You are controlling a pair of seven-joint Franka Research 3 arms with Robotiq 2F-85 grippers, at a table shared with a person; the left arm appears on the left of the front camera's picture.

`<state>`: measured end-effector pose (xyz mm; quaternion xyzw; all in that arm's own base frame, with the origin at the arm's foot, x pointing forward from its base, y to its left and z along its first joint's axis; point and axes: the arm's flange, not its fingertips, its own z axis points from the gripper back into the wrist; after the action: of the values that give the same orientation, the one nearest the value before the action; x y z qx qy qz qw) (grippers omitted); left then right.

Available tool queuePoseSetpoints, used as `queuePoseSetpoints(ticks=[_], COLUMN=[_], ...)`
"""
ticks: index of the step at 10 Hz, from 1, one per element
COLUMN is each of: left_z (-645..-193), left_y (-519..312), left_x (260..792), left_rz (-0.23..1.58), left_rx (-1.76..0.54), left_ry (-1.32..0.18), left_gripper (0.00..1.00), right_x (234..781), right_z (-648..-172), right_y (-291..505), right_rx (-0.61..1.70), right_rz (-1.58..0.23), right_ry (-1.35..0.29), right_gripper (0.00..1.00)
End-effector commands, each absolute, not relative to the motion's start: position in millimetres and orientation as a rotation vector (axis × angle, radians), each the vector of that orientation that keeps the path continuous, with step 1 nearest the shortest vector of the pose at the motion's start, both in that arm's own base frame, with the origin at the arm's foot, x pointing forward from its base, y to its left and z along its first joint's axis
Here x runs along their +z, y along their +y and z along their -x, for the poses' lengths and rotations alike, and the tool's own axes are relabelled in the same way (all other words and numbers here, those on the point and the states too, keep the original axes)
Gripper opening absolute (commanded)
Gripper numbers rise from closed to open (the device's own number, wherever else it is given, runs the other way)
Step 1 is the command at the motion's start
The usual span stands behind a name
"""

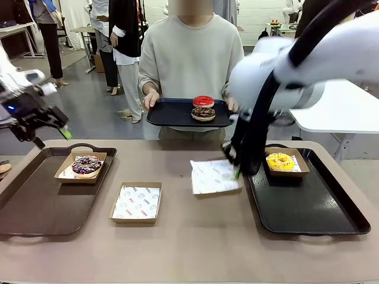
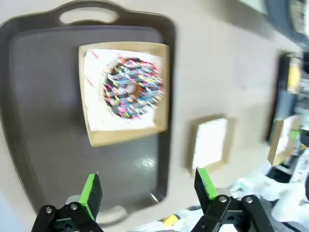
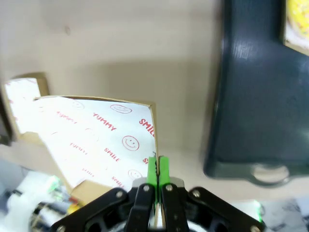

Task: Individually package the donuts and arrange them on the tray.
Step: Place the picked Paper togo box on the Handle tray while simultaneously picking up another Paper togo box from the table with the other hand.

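My right pincer (image 3: 157,162): clenched on the rim of the grasped carton (image 3: 96,135), paper-lined, mid-table, just beside the right tray (image 3: 251,96). My left pincer (image 2: 147,181): released, nothing between the pads, hanging over the left tray (image 2: 43,121). Under it, the purple-and-white donut (image 2: 133,87) sits in a lined box (image 2: 163,96) at that tray's far end. The yellow donut (image 1: 280,161) is boxed in the right tray's far corner. A spare carton (image 1: 137,202), lined and empty, is on the table between the trays. Far side: a person (image 1: 189,59) holds a black tray (image 1: 172,118) with the red donut (image 1: 203,101) and the chocolate donut (image 1: 203,113), touching, unboxed.
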<state>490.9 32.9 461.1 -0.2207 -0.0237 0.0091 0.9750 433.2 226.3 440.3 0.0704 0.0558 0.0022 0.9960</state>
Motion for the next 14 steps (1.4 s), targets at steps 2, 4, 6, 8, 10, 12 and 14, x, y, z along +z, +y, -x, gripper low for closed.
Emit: queuePoseSetpoints(ticks=[2, 4, 6, 8, 10, 12, 14], left_z=[-405.8, -369.5, -355.4, -353.4, -343.3, -334.1, -331.4], left_y=[92.8, 127.9, 168.9, 199.8, 215.7, 225.1, 228.6], left_x=[499.2, 500.4, 478.6, 449.0, 423.1, 412.3, 411.8], left_rz=[0.767, 0.956, 1.119, 1.220, 1.271, 1.286, 1.268], left_rx=[-0.002, -0.001, 0.080, 0.161, 0.203, 0.235, 0.245], left_ry=[-0.134, -0.166, -0.152, -0.111, -0.078, -0.077, -0.106], left_gripper=[1.00, 1.00, 1.00, 1.00, 1.00, 1.00, 1.00], right_x=[485.2, 493.8, 492.2, 486.8, 483.5, 477.1, 470.7], right_z=[-479.4, -517.1, -552.7, -577.6, -591.1, -598.1, -601.6], right_y=[209.0, 210.3, 221.0, 233.7, 240.0, 240.8, 242.7], right_rx=[0.019, 0.023, 0.061, 0.045, 0.029, -0.002, -0.037], right_rz=[-0.110, -0.078, -0.066, -0.059, -0.076, -0.075, -0.068], right_ry=[0.159, 0.200, 0.234, 0.229, 0.216, 0.212, 0.205], right_gripper=[0.00, 0.00, 0.00, 0.00, 0.00, 0.00, 0.00])
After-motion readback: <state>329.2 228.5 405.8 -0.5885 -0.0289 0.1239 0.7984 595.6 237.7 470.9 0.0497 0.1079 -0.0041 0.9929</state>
